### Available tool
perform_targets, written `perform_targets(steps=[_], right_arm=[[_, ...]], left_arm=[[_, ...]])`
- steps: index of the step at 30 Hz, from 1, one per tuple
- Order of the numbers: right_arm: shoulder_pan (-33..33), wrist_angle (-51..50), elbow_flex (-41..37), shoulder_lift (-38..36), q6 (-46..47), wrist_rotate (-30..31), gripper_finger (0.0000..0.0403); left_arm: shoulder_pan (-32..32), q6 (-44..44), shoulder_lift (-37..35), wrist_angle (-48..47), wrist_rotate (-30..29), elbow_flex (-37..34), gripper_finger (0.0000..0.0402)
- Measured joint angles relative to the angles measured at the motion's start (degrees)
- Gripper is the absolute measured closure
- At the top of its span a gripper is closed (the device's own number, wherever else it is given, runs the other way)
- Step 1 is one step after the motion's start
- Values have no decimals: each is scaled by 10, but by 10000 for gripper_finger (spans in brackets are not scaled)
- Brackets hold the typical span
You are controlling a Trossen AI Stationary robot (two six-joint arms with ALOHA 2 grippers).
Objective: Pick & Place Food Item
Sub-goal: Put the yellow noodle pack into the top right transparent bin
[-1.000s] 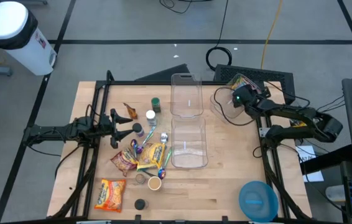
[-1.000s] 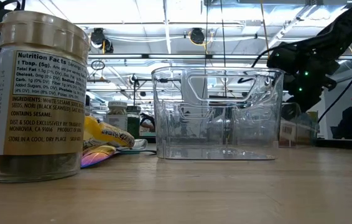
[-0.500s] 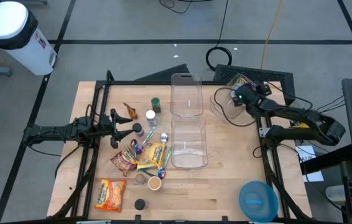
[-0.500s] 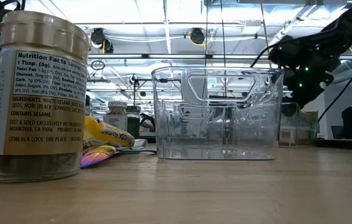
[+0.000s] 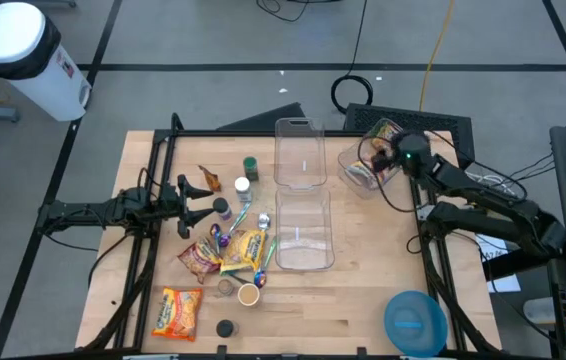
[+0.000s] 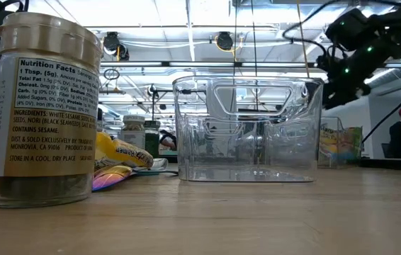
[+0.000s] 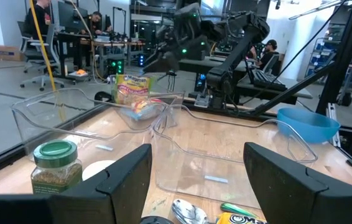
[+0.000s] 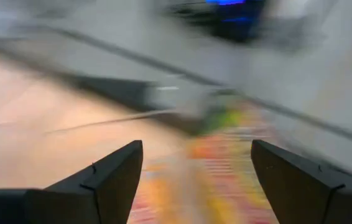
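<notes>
A blue bowl (image 5: 414, 323) sat at the lower right of the high view, on the near corner of the table (image 5: 343, 300). Nothing showed inside it. In the middle stood a clear box (image 5: 304, 229), and it looked empty. A second clear box (image 5: 299, 152) touched its far end, also empty.

Left of the boxes lay a heap of snack packets (image 5: 228, 250), some small jars (image 5: 246, 175) and an orange bag (image 5: 178, 311). The left pincer (image 5: 195, 199) was beside the heap with its fingers spread wide, holding nothing.

At the far right of the table sat a clear bowl (image 5: 363, 170), with something red and pale in it. Inside the bowl, at its far end, stood a bright food packet (image 5: 384, 131). The right pincer (image 5: 393, 160) hung over that spot. Its fingers (image 8: 111, 180) were wide apart in the right wrist view, with nothing between them.

The low view showed a big seasoning jar (image 6: 41, 113) close up, with its label easy to read, which the high view did not. The left wrist view showed the food packet (image 7: 130, 88) standing up in the clear bowl (image 7: 142, 111). The right wrist view was too blurry to name things.
</notes>
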Motion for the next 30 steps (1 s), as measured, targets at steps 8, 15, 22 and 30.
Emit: perform_targets(steps=[8, 15, 22, 30], right_arm=[[45, -36, 0, 64, 23, -146, 133], [91, -44, 4, 145, -8, -78, 146], [98, -38, 2, 136, -41, -61, 184], [98, 74, 0, 66, -70, -59, 215]], left_arm=[[0, 0, 0, 0, 0, 0, 139], [0, 0, 0, 0, 0, 0, 139], [0, 0, 0, 0, 0, 0, 139], [0, 0, 0, 0, 0, 0, 140]])
